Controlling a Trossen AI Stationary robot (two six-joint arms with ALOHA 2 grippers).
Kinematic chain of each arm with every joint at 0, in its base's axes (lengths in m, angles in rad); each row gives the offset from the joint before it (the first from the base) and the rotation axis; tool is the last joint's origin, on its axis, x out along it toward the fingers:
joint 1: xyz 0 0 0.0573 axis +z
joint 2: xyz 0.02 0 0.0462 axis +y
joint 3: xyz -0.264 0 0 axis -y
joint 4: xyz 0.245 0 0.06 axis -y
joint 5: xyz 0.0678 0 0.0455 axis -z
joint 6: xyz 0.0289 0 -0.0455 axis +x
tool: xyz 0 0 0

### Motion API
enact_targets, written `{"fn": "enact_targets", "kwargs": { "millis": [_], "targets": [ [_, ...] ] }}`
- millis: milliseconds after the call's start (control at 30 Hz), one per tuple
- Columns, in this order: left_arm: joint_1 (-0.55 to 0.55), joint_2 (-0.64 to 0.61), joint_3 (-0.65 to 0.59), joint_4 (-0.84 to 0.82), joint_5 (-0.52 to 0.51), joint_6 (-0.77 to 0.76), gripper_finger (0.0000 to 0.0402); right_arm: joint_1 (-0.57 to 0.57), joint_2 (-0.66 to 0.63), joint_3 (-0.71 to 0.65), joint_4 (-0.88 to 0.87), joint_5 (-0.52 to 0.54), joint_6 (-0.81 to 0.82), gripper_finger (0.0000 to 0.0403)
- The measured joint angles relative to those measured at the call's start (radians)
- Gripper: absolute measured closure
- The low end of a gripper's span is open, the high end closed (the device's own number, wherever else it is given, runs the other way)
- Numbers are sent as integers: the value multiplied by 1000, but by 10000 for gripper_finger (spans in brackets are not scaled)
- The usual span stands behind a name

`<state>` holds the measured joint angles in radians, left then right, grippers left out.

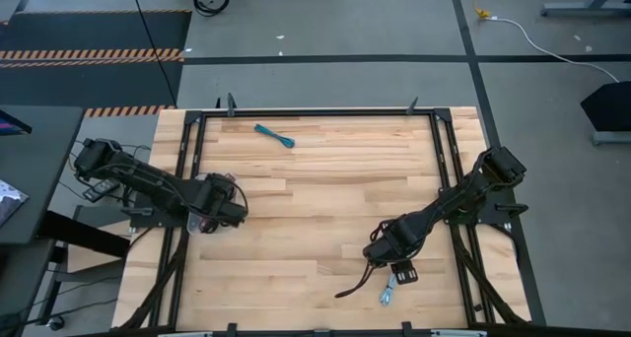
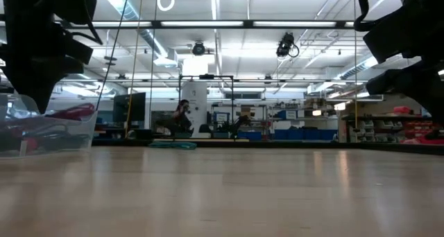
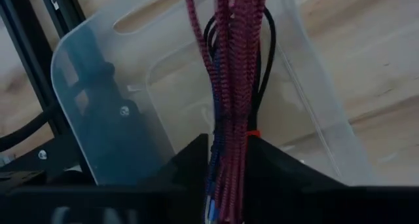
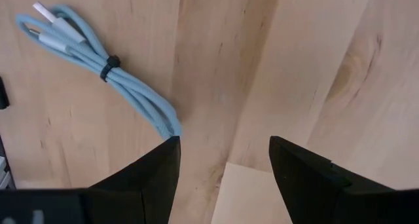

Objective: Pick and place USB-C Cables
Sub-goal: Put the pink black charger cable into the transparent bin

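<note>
My left gripper (image 1: 223, 215) hangs over the table's left edge, shut on a maroon braided cable bundle (image 3: 229, 67) with black strands beside it. Below it stands the clear plastic tub (image 3: 111, 112). My right gripper (image 4: 222, 142) is open above the wood near the table's right front. The pale blue-grey cable (image 4: 98, 60), tied with a black band, lies flat on the table, one looped end just off one fingertip. In the high view that pale cable (image 1: 386, 296) lies near a dark thin cable (image 1: 350, 283). The teal cable (image 1: 274, 134) lies at the far side. My left gripper (image 3: 226, 142) pinches the maroon bundle between its two fingers, close to a red tie (image 3: 253, 133). Several strands run together through the gap. The bundle stretches on past the fingertips over the tub's open mouth, lifted clear of the table.
A black metal frame (image 1: 187, 150) borders the wooden table (image 1: 325, 179) on its left, far and right sides. The tub (image 2: 41, 126) shows at table height with something reddish (image 2: 73, 112) behind its wall. Bare wood lies across the middle.
</note>
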<state>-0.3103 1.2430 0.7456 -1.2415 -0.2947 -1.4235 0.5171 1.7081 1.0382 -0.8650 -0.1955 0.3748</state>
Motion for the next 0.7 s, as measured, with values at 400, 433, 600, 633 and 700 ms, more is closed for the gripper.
{"fn": "enact_targets", "kwargs": {
  "millis": [400, 433, 600, 633, 700],
  "targets": [
    [-1, 0, 0, 109, 5, 155, 178, 0, 0, 0, 7, 32, -4, 163],
    [-1, 0, 0, 149, -6, 182, 179, 0, 0, 0, 10, 42, -7, 163],
    [2, 0, 2, 198, -67, 239, 191, 0, 0, 0, 12, 55, -10, 163],
    [5, 0, 2, 181, -76, 239, 194, 0, 0, 0, 12, 56, -10, 163],
    [9, 0, 2, 141, -82, 228, 200, 0, 0, 0, 12, 56, -5, 163]
  ]
}}
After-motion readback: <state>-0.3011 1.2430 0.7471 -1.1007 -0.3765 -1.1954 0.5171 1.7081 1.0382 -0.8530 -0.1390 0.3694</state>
